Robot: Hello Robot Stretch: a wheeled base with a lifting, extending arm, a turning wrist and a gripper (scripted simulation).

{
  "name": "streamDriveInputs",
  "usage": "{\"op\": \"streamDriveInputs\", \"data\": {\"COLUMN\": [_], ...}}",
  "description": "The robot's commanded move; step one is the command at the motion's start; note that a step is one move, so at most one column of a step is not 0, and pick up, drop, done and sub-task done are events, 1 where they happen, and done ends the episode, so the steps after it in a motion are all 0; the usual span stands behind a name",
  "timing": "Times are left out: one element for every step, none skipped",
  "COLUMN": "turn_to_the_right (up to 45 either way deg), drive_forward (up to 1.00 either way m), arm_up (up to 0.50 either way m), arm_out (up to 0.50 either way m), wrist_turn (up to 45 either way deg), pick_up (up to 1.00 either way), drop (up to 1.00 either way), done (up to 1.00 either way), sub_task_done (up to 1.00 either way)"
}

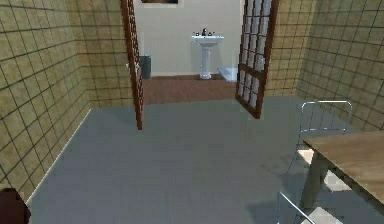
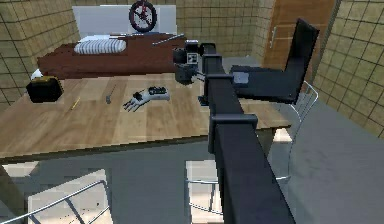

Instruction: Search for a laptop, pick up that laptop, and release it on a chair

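The arm [image 2: 236, 140] stretches over the wooden table [image 2: 90, 122]; I cannot tell whether its hand [image 2: 184, 68] holds anything.

**Forward view.** Camera on the robot, facing ahead and tilted slightly down over the floor [image 1: 170, 150] toward a distant open door [image 1: 255, 55]. A table [image 1: 350, 152] corner and a chair [image 1: 322, 118] lie close at lower right.

**Arm side view.** Body camera facing sideways, looking down across the same table [image 2: 90, 120] at close range. The arm [image 2: 235, 150] rises from the bottom edge.
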Motion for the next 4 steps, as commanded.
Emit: {"op": "streamDriveInputs", "data": {"turn_to_the_right": [0.0,0.0,0.0,0.0], "drive_forward": [0.0,0.0,0.0,0.0], "arm_up": [0.0,-0.38,-0.5,0.0], "arm_out": [0.0,0.0,0.0,0.0], "wrist_turn": [9.0,0.0,0.0,0.0], "pick_up": [0.0,0.0,0.0,0.0], "drop": [0.0,0.0,0.0,1.0], "done": [0.0,0.0,0.0,0.0], "sub_task_done": [0.0,0.0,0.0,0.0]}}
